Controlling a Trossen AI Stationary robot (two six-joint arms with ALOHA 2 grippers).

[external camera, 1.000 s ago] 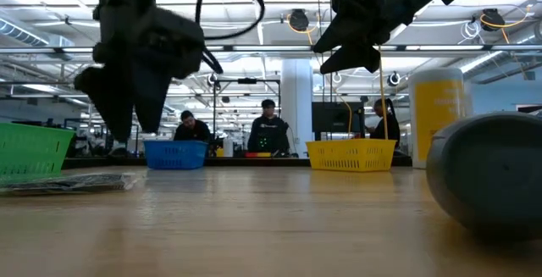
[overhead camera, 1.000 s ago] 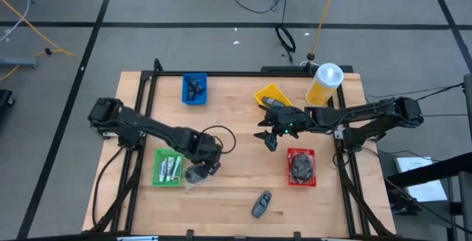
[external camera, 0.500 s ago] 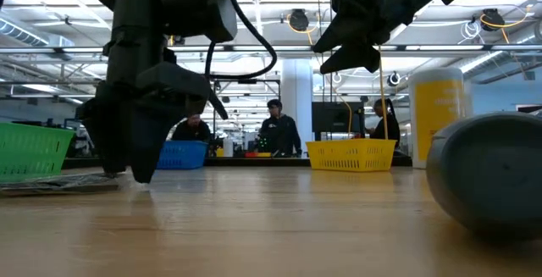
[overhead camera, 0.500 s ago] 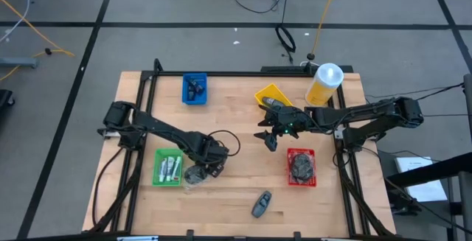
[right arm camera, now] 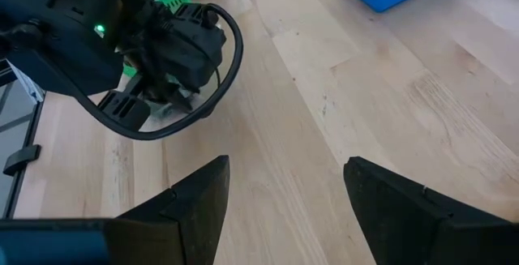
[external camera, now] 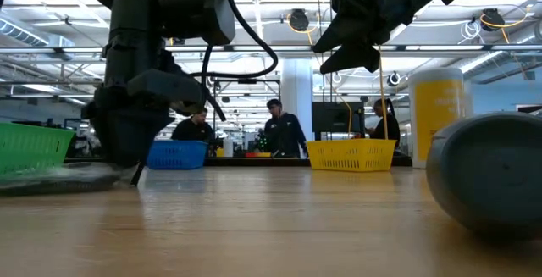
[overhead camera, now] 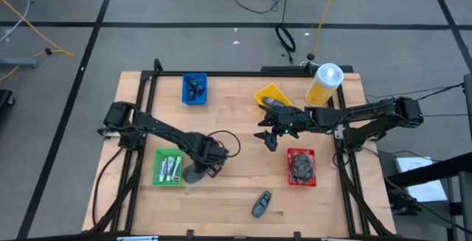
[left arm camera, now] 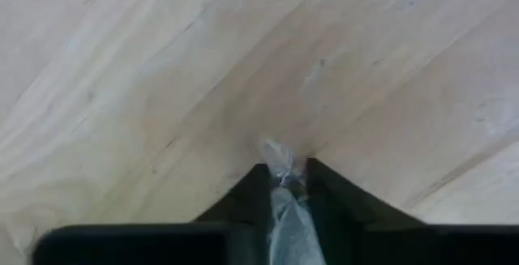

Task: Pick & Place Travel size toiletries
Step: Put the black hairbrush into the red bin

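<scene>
Left claw (overhead camera: 193, 173) down at the wooden surface (overhead camera: 236, 189), just beside the green tray (overhead camera: 168, 167), pinching a clear-wrapped pad (left arm camera: 285, 192) between its fingers (left arm camera: 247, 196); crinkled wrapper poking out past the fingertips in the left wrist view, tips at or near the wood. Same claw (external camera: 127, 154) low over the surface in the low view, a flat wrapped piece (external camera: 63, 180) lying by it in front of the green tray (external camera: 34, 148). Whether that piece is the one pinched: cannot tell. White tubes (overhead camera: 171, 169) lying in the green tray. Right claw (overhead camera: 270, 139) hanging above the middle of the surface, between the yellow tray (overhead camera: 271, 95) and the red tray (overhead camera: 300, 167), spread wide and holding nothing; both fingers (right arm camera: 195, 200) well apart in the right wrist view, bare wood between them. Dark pieces (overhead camera: 194, 88) in the blue tray (overhead camera: 195, 90) at the far edge, grey wrapped pads (overhead camera: 301, 166) piled in the red tray. One dark-grey oblong piece (overhead camera: 260, 203) loose on the wood near the front edge, well apart from both claws, looming at the right of the low view (external camera: 487, 180). Yellow bottle (overhead camera: 324, 84) upright at the far right corner, beside the yellow tray. People (external camera: 279, 133) in the room beyond the surface.
</scene>
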